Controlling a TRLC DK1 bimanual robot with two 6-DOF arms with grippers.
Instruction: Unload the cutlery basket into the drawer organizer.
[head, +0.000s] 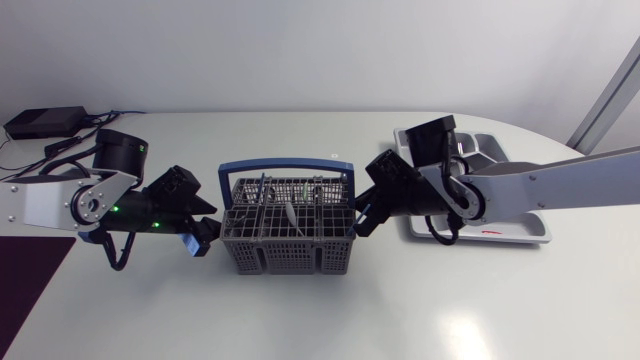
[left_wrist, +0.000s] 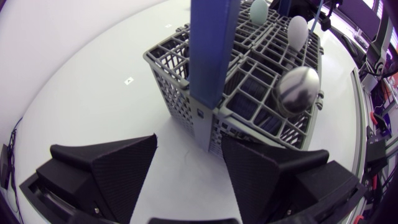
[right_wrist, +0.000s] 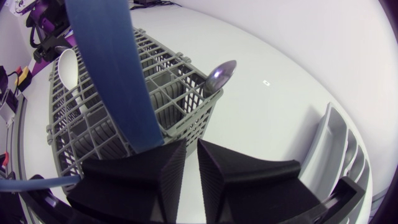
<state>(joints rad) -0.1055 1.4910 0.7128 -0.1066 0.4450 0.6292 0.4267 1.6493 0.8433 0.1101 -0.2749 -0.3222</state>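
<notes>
The grey cutlery basket (head: 288, 240) with its blue handle (head: 285, 163) stands mid-table and holds several pieces, among them a white spoon (head: 289, 212). My left gripper (head: 206, 236) is open at the basket's left end. In the left wrist view (left_wrist: 189, 168) the basket's corner (left_wrist: 208, 127) and a handle post (left_wrist: 211, 50) lie just ahead of its spread fingers, with a metal spoon (left_wrist: 298, 87) behind. My right gripper (head: 364, 216) is at the basket's right end. Its fingers (right_wrist: 191, 163) are nearly together on the basket's wall (right_wrist: 180, 112), next to a metal spoon (right_wrist: 222, 74).
The grey drawer organizer (head: 500, 160) lies at the right, under my right arm; its edge (right_wrist: 336, 149) shows beside the right gripper. A black box with cables (head: 45, 122) sits at the back left. A dark mat (head: 25, 290) covers the front left corner.
</notes>
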